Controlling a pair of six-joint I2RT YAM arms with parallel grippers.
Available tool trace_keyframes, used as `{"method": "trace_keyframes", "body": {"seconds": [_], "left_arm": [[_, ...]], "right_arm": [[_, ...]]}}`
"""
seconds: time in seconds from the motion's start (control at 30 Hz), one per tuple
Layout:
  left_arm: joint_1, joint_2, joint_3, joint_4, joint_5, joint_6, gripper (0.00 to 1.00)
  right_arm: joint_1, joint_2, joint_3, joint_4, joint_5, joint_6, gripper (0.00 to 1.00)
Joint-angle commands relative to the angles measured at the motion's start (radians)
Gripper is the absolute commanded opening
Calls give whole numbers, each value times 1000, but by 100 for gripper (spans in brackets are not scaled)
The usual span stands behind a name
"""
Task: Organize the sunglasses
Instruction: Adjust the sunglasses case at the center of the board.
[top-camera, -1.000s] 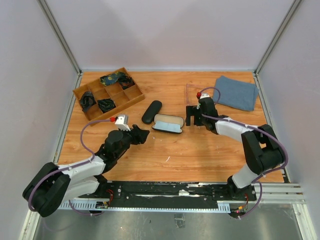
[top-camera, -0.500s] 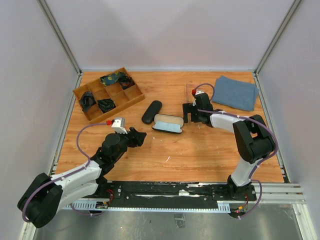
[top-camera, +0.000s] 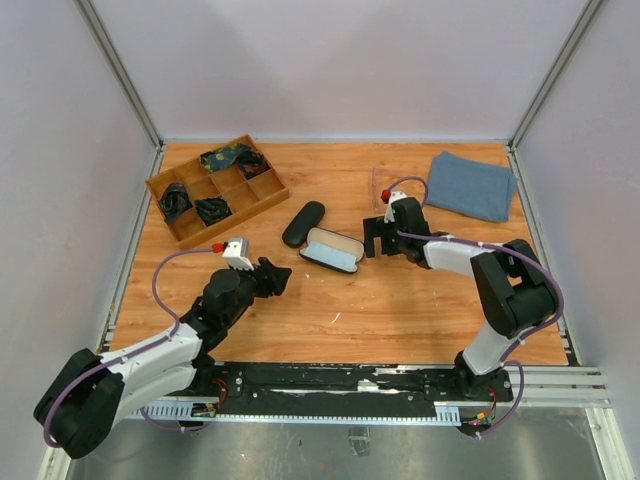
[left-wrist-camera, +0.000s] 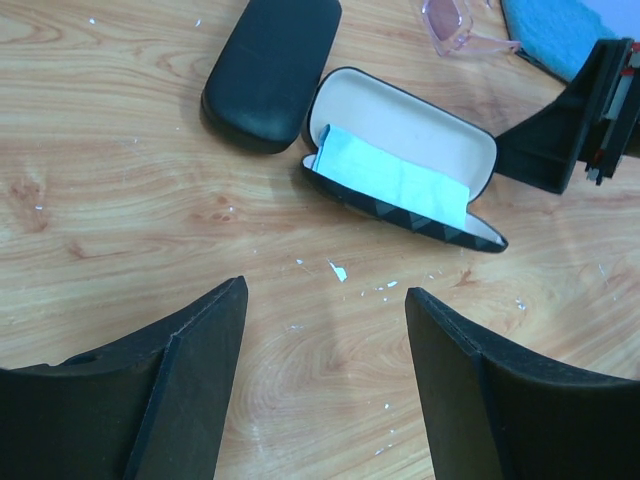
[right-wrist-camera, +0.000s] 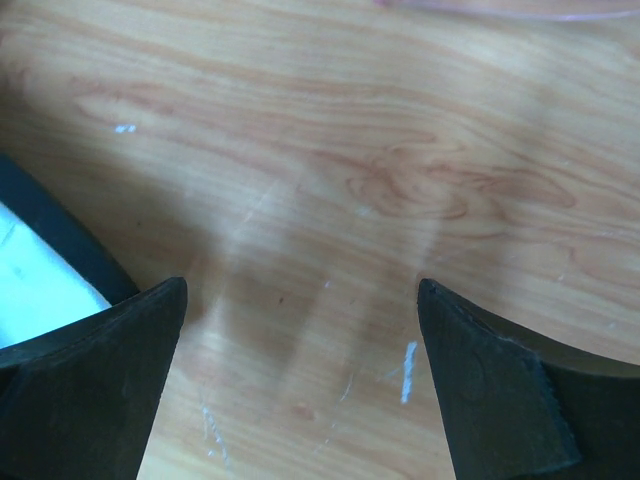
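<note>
Left wrist view shows me the translucent pale pink sunglasses (left-wrist-camera: 450, 22) cut off at its top edge, on the wooden bench (left-wrist-camera: 120, 180); overhead they're faint. My left claw (left-wrist-camera: 325, 300) and right claw (right-wrist-camera: 300, 290) gape, both empty

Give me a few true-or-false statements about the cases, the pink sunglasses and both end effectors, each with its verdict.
1. The open case has a light blue cloth in it. True.
2. The left end effector is clamped on the closed case. False: it is open and empty over bare table, short of both cases.
3. The pink sunglasses lie inside the open case. False: they lie on the table beyond it, beside the blue towel.
4. The right end effector is open and holds nothing. True.
</note>
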Motion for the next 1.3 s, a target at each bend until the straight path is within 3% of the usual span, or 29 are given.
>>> {"method": "trace_keyframes", "body": {"seconds": [0.0,0.87,1.27], "left_arm": [[8,-32,-15,4,-9,1,70],[7,-131,-50,-47,-13,-16,71],[8,-143,-52,-55,-14,-19,71]], "right_arm": [[41,-63,-54,41,-27,-10,98],[213,-129,-84,17,17,-11,98],[229,-143,-78,-9,51,-4,98]]}}
